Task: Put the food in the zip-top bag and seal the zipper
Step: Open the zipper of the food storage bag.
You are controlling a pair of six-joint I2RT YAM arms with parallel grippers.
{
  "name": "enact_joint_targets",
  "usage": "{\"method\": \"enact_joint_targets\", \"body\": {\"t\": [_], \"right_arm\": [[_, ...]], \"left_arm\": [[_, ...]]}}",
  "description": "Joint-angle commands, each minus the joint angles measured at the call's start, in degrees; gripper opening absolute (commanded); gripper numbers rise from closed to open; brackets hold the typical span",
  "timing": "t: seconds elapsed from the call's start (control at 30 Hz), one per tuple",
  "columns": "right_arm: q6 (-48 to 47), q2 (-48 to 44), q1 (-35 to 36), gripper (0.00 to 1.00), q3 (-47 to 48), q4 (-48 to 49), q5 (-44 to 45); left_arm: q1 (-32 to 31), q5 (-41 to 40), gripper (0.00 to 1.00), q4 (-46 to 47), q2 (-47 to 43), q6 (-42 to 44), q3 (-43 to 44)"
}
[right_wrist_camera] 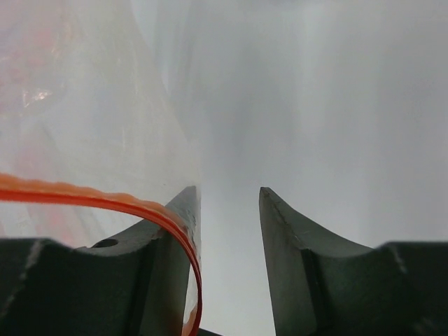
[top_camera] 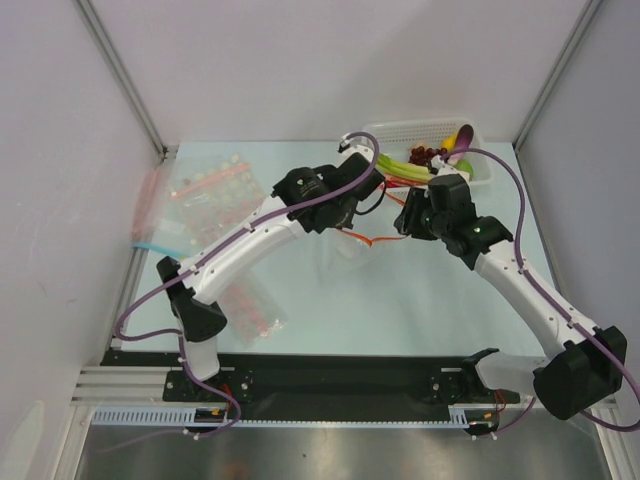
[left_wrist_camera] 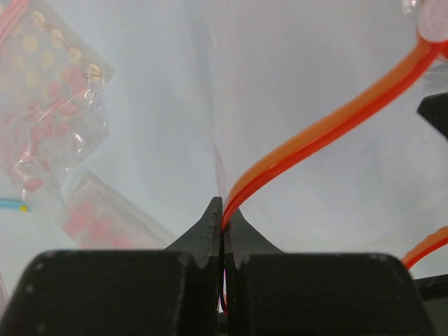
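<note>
- Step in hand, by the look of it: getting the mouth of the zip-top bag (top_camera: pixel 348 250) held open, near the middle of the table (top_camera: pixel 420 310) and toward its far edge; apparently empty so far.
- Left fingers (left_wrist_camera: pixel 212 227) clenched on the zipper (left_wrist_camera: pixel 329 126), pinching one end of the red-orange strip.
- Right fingers (right_wrist_camera: pixel 283 224) released, parted with nothing between; zipper draped across one of them, not gripped.
- Food waiting in the white basket (top_camera: pixel 400 128) at the far right corner: scallion (top_camera: pixel 400 168) and grapes (top_camera: pixel 425 155), beside a yellow fruit (top_camera: pixel 452 140).
- Next, probably: a fresh pinch on the free lip to spread the mouth, or a reach to the basket; left pinch to be kept firm either way.
- In the way: limp film likely to fall shut; both wrists crowded between bag and basket.
- Dotted bags (top_camera: pixel 210 190) along the left edge, well apart, no hindrance.
</note>
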Motion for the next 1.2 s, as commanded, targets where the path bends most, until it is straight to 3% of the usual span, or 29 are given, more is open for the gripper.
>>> {"method": "enact_joint_targets", "body": {"t": [0.0, 0.2, 0.33, 0.43, 0.63, 0.87, 1.17], "right_arm": [[0.7, 0.4, -2.1, 0.47, 0.1, -1.5, 0.7], [0.0, 0.3, -1.8, 0.69, -1.1, 4.1, -6.3], [-0.7, 2.8, 0.8, 0.75, 0.7, 8.2, -10.6], [-1.0, 6.0, 2.4, 0.78, 3.7, 9.5, -12.5], [-1.0, 10.0, 2.5, 0.91, 6.3, 10.2, -14.9], [-1.9, 9.5, 1.7, 0.96, 5.0, 13.4, -20.6], [0.7, 6.8, -3.0, 0.96, 0.6, 18.0, -25.8]], "left_arm": [[0.4, -4.8, 0.00, -4.3, 0.7, 0.1, 2.0], [1.3, -4.8, 0.00, -5.3, 0.6, 1.0, 2.7], [1.2, -6.5, 0.00, -7.5, 2.2, 2.2, 7.0], [1.5, -12.9, 0.00, -12.5, 4.7, 2.3, 11.6], [4.5, -11.4, 0.00, -11.1, 2.4, 1.5, 5.6], [5.4, -7.9, 0.00, -2.9, 3.2, 2.9, -2.6], [6.5, -4.7, 0.00, 0.9, 8.3, 5.2, -0.9]]}}
